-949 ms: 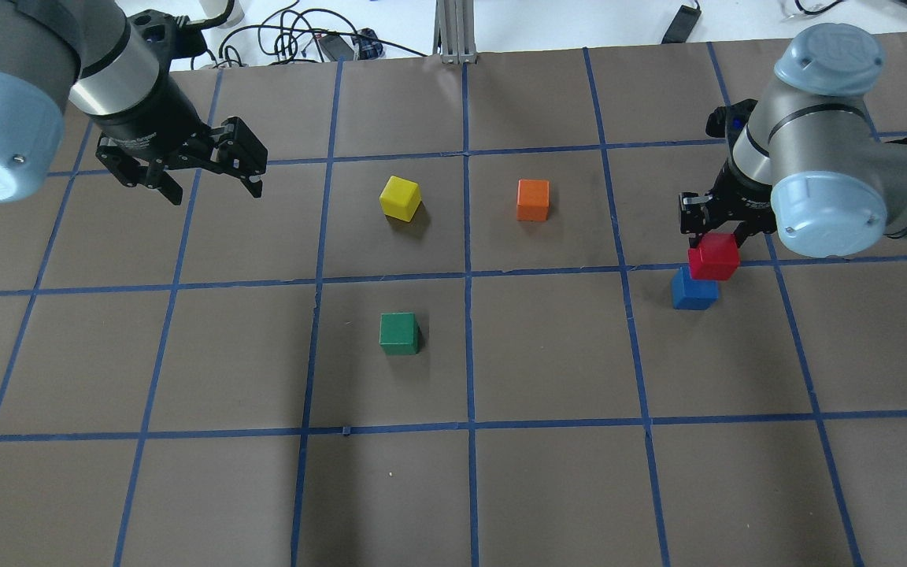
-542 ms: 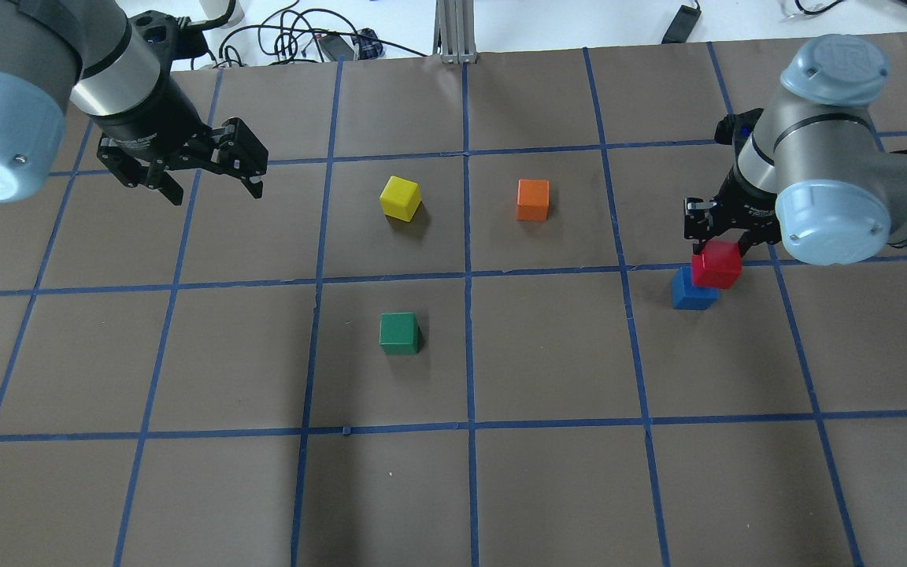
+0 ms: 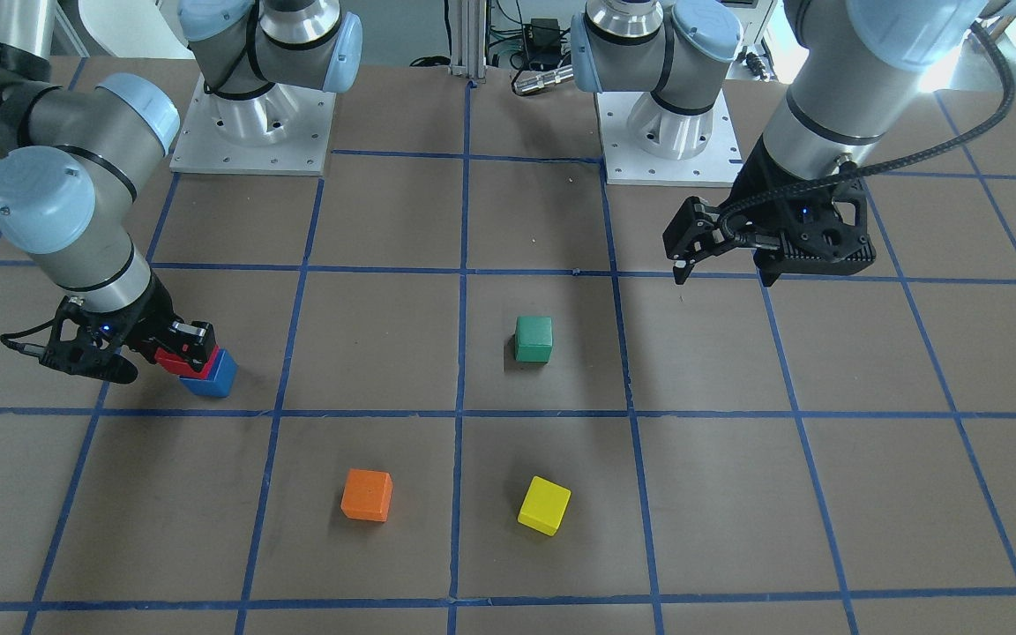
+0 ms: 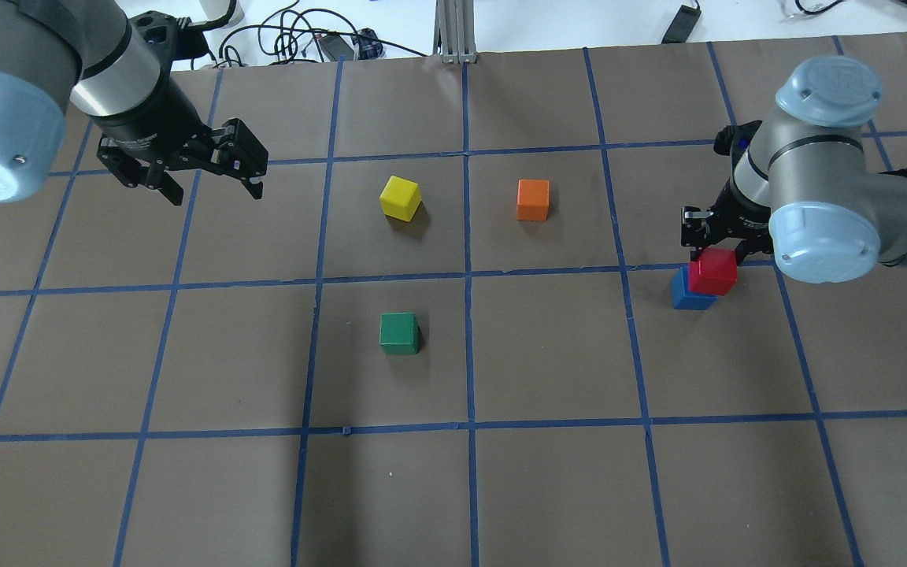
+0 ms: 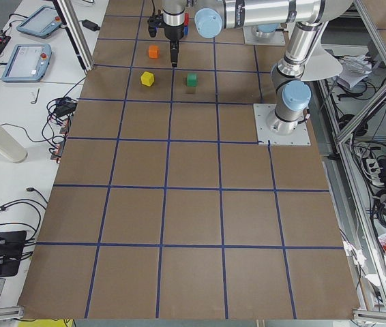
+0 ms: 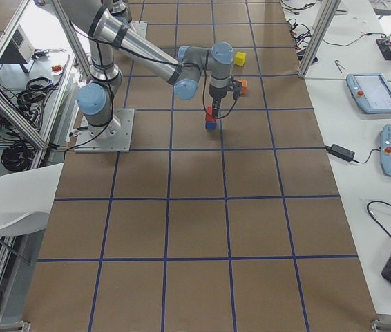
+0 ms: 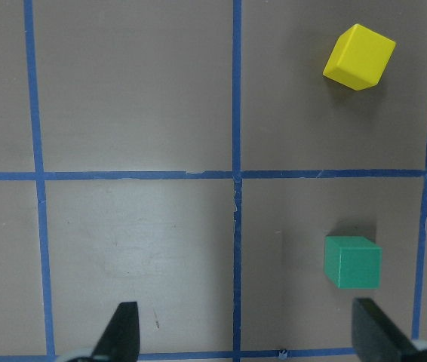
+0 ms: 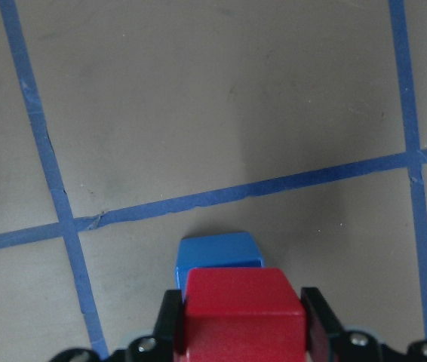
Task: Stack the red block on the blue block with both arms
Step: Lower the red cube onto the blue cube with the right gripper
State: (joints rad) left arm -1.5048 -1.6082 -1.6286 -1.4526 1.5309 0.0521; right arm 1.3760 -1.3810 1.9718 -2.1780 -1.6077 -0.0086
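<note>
Lower than a second ago, the red block (image 4: 712,272) hangs in the jaws of our right arm (image 4: 804,157), just over the blue block (image 4: 683,296) at the tabletop's (image 4: 501,488) right. Light, rigid, we judge; opposite faces suit gripping. Jaws of our left arm (image 4: 119,71) gape wide.

The right pincer (image 4: 715,256) has sunk lower with the red block (image 4: 712,273) between its fingers. The blue block (image 4: 683,293) beneath it is now closer.

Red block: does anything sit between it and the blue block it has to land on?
Nothing visible does. The right gripper holds the red block right over the blue block, with no object between them. Whether the two touch is unclear.
</note>
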